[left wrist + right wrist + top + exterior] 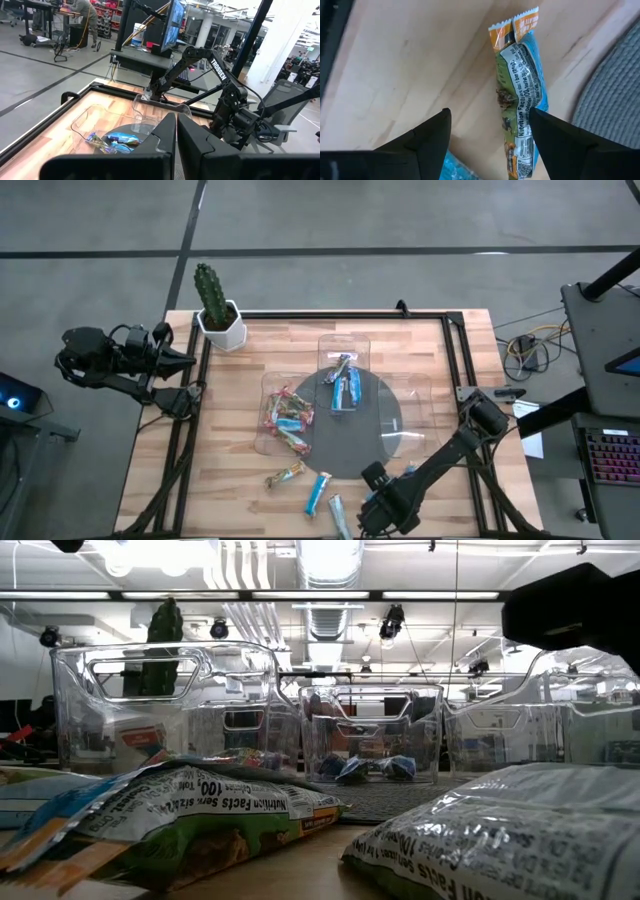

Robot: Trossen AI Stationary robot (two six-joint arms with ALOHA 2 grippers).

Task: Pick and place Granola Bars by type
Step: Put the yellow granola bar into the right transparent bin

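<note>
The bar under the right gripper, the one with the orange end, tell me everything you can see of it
The bar is a flat wrapped granola bar in shiny film: blue along its edges, an orange crimped, zigzag-cut end, and a green panel printed with nutrition facts facing up. It looks sealed, slightly wrinkled. It lies flat on the bare wooden table, just off the edge of the grey round mat. The right gripper hangs above it, fingers open to either side, not touching it. Another blue wrapper peeks in nearby.
</note>
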